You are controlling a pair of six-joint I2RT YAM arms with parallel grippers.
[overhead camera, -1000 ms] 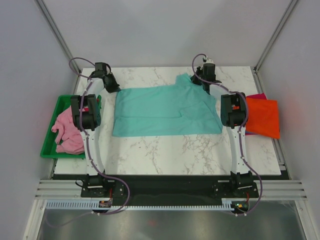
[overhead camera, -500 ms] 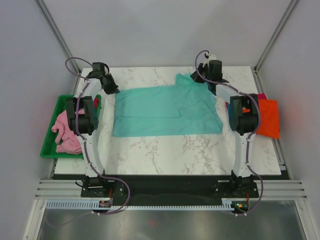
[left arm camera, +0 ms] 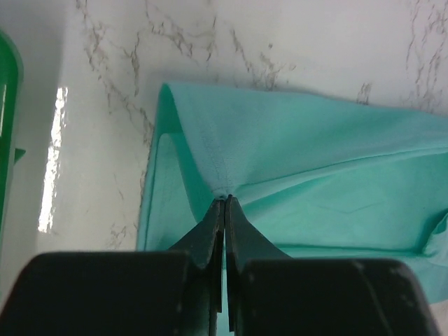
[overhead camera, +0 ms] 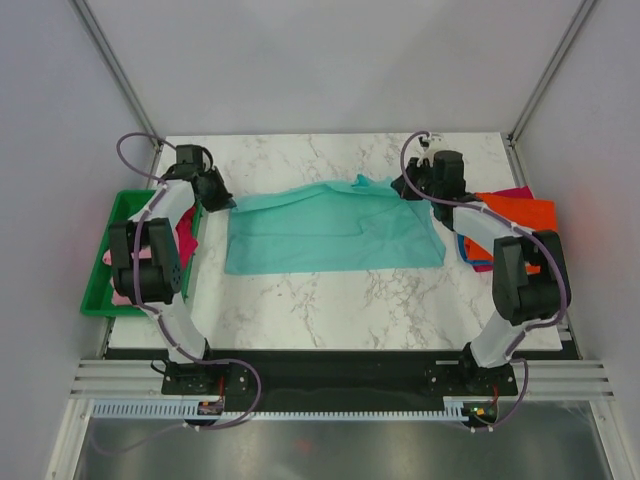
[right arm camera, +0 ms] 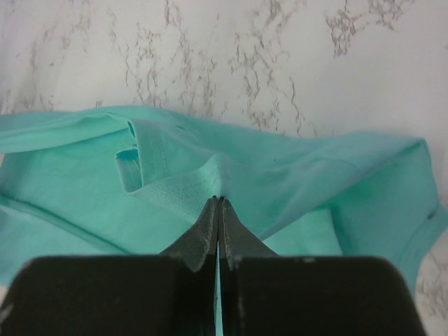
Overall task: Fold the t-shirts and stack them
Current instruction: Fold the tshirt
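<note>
The teal t-shirt (overhead camera: 330, 228) lies spread across the middle of the marble table. My left gripper (overhead camera: 218, 195) is shut on its far left corner, pinching a raised peak of cloth (left arm camera: 224, 168). My right gripper (overhead camera: 408, 186) is shut on its far right edge, pinching a fold near the collar (right arm camera: 210, 178). Both pinched edges are lifted off the table. An orange t-shirt (overhead camera: 515, 215) lies at the right edge over magenta and blue cloth. A pink t-shirt (overhead camera: 125, 270) lies in the green tray.
The green plastic tray (overhead camera: 118, 215) stands at the left table edge, its rim showing in the left wrist view (left arm camera: 7, 140). Grey walls and frame posts enclose the table on three sides. Bare marble (overhead camera: 340, 305) lies between the teal shirt and the arm bases.
Both arms have swung outward and risen with the shirt's far edge. The far edge is now pinched and pulled nearer, so the shirt looks narrower front to back.
</note>
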